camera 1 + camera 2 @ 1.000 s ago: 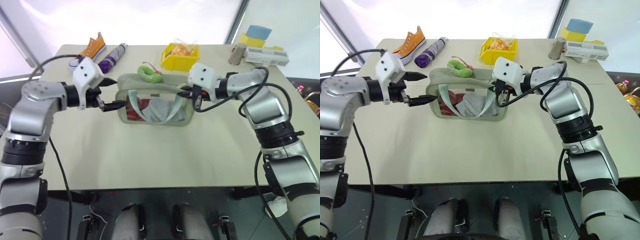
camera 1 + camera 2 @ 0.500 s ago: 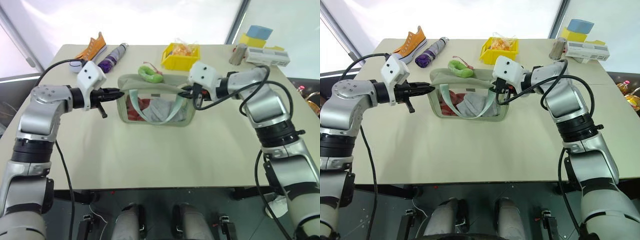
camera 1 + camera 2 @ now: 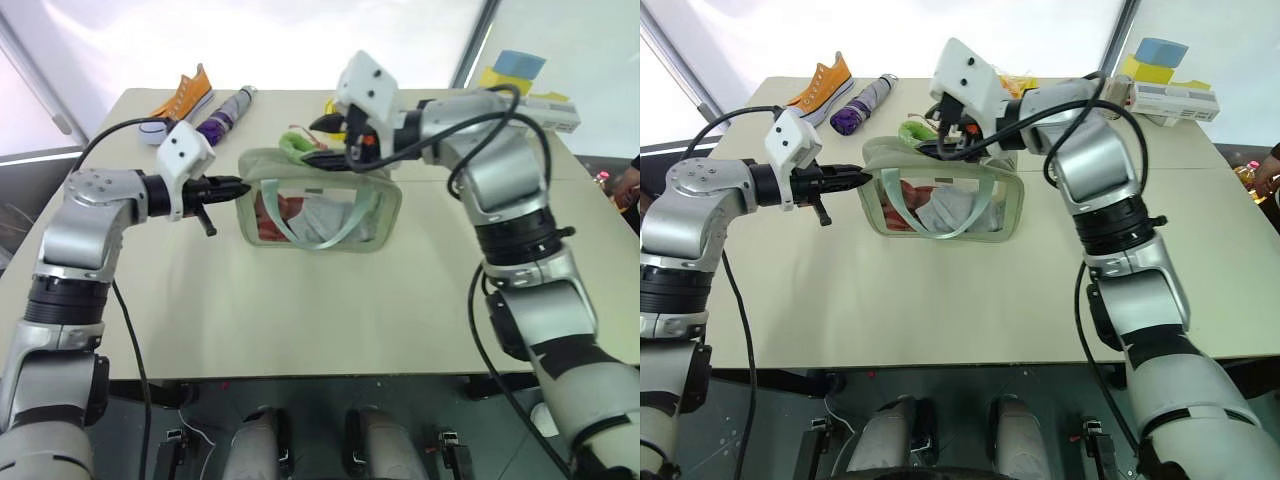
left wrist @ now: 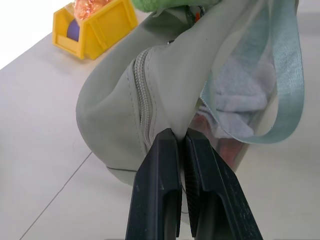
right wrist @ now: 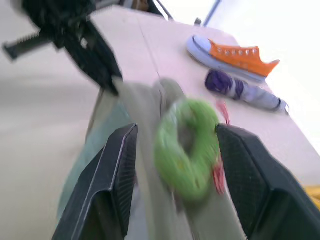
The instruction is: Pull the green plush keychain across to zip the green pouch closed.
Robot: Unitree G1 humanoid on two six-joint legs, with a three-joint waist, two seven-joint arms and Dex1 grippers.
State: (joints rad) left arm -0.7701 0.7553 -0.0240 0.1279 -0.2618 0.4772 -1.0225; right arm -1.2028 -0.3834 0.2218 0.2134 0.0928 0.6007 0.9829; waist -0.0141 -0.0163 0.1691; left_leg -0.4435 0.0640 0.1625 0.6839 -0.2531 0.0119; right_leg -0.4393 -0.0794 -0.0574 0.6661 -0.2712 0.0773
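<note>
Bright, diffuse daylight from the white wall behind the tabletop (image 3: 300, 300), blown out to glare. Shadows soft and faint. Head views sharp. Right wrist view motion-blurred: green plush keychain (image 5: 187, 150) smeared. Left wrist view crisp on the green pouch (image 4: 165, 85).

The left gripper (image 4: 181, 150) is pinching closed, arm reaching inward; the right gripper (image 5: 175, 150) is hanging with fingers spread.
</note>
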